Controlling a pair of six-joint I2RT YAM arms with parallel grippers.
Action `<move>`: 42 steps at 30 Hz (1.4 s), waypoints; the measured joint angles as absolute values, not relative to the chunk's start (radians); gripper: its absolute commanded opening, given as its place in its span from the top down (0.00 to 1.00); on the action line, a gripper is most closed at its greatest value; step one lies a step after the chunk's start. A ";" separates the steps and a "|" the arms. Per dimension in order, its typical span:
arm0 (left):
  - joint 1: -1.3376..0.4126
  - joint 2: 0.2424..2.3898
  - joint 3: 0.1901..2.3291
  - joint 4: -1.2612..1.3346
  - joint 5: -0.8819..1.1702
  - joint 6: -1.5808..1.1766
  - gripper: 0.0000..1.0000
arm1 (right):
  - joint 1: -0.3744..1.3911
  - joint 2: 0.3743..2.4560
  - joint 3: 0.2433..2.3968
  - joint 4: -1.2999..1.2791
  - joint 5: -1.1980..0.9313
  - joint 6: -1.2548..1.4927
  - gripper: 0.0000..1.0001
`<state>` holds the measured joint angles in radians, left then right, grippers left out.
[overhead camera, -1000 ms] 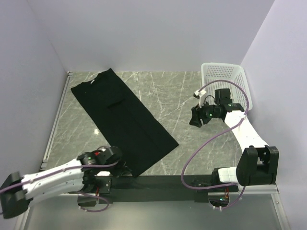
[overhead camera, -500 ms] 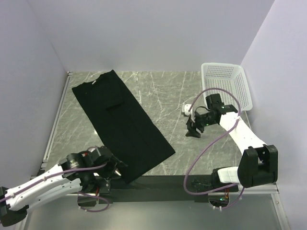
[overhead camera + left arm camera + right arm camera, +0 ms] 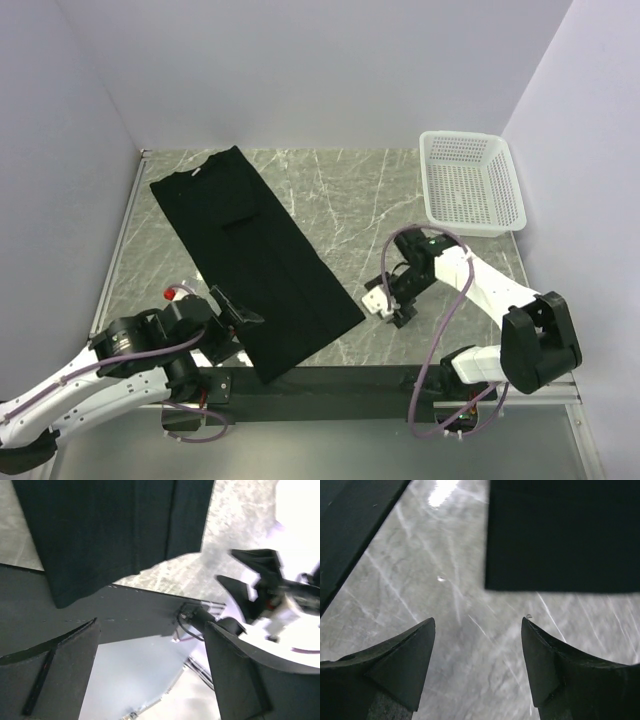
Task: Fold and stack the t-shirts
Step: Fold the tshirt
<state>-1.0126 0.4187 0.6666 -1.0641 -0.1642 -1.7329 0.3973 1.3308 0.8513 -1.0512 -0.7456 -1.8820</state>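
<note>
Black t-shirt is laid flat on the marble table, folded into a long narrow band that runs diagonally from the far left toward the near middle. Its near end is draped a little over the dark base strip along the table's near edge.

At the near left corner of that end, the left gripper is held just beside the cloth. In the left wrist view its fingers are spread wide with nothing between them, and the near edge of the shirt is seen beyond them.

Just right of the shirt's near right corner, the right gripper is held low over the marble. Its fingers are parted wide and empty, only bare marble is framed between them, and the cloth's corner lies just past the tips, untouched.

A white perforated basket is placed at the far right, well apart from the shirt.
</note>
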 measured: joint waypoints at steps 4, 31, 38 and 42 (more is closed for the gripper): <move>-1.013 0.360 0.585 -1.052 -0.115 -1.759 0.24 | 0.461 1.331 0.806 -1.007 -0.691 -1.924 0.27; -1.014 0.673 0.308 -0.867 0.135 -1.908 0.45 | 0.646 1.383 0.800 -0.779 -0.669 -1.751 0.28; -1.014 0.810 0.322 -0.788 0.161 -1.897 0.55 | 0.646 1.383 0.798 -0.770 -0.675 -1.744 0.28; -1.015 0.829 0.324 -0.774 0.164 -1.890 0.66 | 0.650 1.383 0.798 -0.770 -0.679 -1.738 0.28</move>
